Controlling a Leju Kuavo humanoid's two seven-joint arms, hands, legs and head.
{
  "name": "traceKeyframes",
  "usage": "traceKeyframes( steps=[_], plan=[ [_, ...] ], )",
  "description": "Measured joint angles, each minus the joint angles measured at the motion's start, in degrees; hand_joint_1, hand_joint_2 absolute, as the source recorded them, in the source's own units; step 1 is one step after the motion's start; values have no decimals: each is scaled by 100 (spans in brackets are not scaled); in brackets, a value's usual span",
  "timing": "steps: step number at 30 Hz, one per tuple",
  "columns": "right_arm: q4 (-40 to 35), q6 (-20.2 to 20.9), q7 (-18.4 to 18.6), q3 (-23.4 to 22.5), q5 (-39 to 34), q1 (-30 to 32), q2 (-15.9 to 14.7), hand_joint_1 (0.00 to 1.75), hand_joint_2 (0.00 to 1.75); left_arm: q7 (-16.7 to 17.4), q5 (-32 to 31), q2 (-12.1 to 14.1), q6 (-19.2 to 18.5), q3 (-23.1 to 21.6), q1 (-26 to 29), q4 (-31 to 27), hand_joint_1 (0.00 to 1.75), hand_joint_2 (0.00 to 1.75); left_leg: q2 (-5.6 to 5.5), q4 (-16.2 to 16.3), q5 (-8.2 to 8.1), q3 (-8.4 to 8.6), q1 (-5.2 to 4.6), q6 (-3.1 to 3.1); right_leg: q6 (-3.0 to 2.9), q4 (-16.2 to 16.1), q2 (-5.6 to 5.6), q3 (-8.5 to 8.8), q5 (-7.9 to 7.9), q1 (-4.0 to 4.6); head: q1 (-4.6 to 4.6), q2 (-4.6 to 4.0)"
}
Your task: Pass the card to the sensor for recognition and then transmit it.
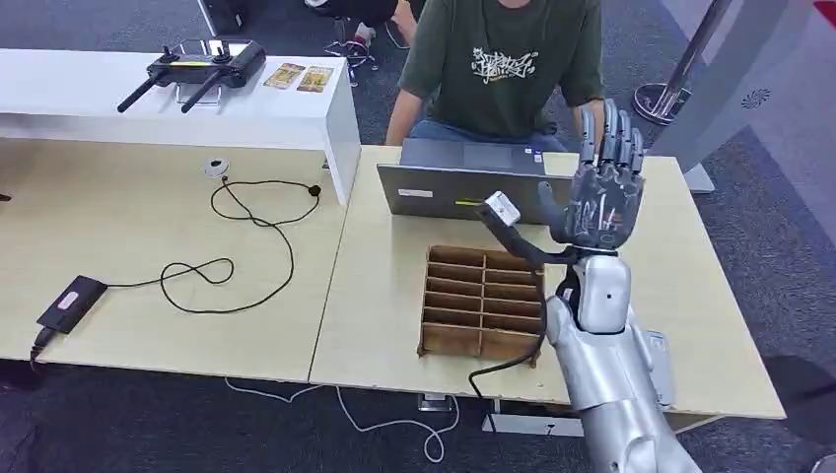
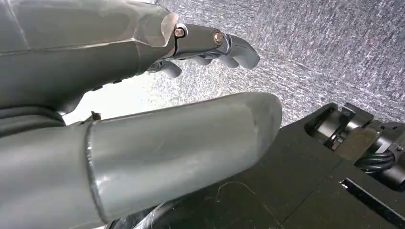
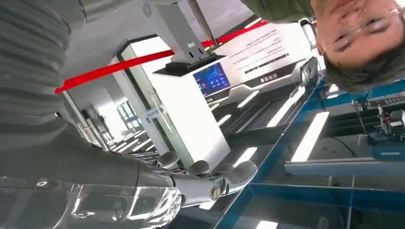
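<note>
2 cards (image 1: 300, 77) flat on white shelf (image 1: 296, 113)

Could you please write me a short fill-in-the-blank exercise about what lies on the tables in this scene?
1. The robot's right hand is raised with fingers spread, holding ____.
2. The brown wooden compartment tray lies directly in front of the grey ____.
3. The two yellowish cards lie on the ____ raised shelf.
4. The black cable runs across the ____ table.

Missing words: nothing; laptop; white; left
</note>
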Motion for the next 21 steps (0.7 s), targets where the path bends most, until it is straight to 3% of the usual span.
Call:
traceKeyframes(
  steps=[12, 21],
  plan=[
    [-197, 0, 61, -125, 31, 167, -83, 0, 175, -29, 33, 0, 33, 0, 6, 0, 0, 0, 0, 0, 0, 0, 0, 0, 0, -1, -1, 0, 0, 0, 0, 0],
    [-765, 0, -98, -304, -103, 705, -105, 0, 175, -37, 85, 9, 81, 26, 30, 0, 0, 0, -1, 0, -2, -1, 0, -1, 1, -1, -1, 0, -2, 0, 0, 0]
  ],
)
